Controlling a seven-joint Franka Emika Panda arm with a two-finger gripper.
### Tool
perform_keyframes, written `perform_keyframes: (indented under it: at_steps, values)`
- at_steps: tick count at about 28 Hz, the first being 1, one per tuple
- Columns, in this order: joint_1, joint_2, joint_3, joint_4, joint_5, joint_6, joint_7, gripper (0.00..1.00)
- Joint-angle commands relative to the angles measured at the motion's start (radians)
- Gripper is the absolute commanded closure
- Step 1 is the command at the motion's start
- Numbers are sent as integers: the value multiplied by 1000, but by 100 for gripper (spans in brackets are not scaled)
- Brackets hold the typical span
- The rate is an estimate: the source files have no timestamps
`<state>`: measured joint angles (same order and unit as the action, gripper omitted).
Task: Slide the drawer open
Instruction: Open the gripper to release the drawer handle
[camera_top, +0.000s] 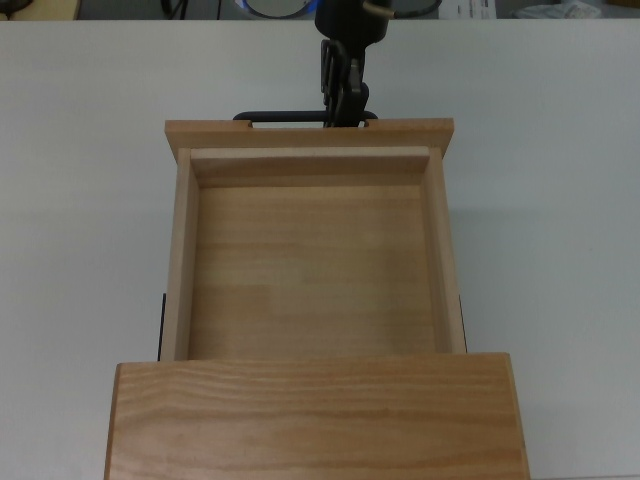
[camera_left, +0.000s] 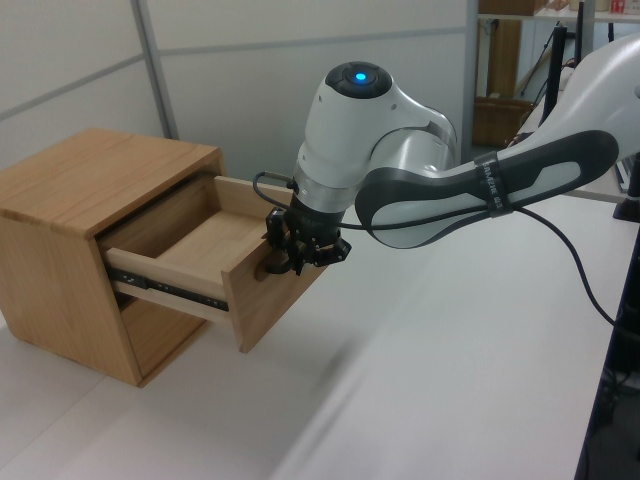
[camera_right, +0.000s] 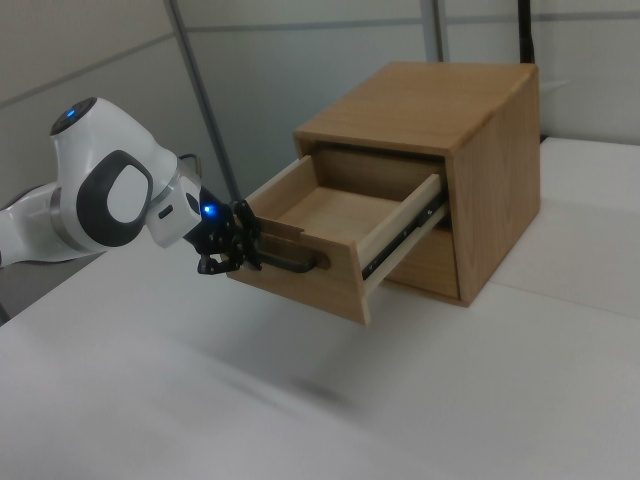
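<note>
Top view: tool (camera_top: 342, 108) pinches the handle (camera_top: 290, 116) of the pulled-out drawer (camera_top: 312, 262).

Matt, grained wood forms the drawer (camera_top: 310, 270); my arm's (camera_left: 400, 150) shell is glossy white plastic, the table (camera_top: 80, 150) smooth, matt white.

arm (camera_top: 345, 15) cut off by the top view's upper edge, cabinet (camera_top: 315, 415) cropped at bottom
</note>
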<state>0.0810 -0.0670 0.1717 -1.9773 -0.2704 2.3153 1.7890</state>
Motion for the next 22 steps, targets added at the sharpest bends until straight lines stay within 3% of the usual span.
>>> perform_keyframes:
  at_steps: [1,3,4,9,10,11,22]
  values:
    - [29,-85,-1,-48,37,-120,-77,80]
    - [34,-89,-1,-48,42,-120,-80,57]
    - [39,-95,-1,-48,48,-120,-82,39]
    - [45,-108,-1,-46,59,-135,-89,14]
    - [51,-111,-1,-46,59,-142,-89,4]
    - [51,-112,-1,-44,60,-142,-89,0]
    - [51,-134,-4,-21,62,-142,-103,0]
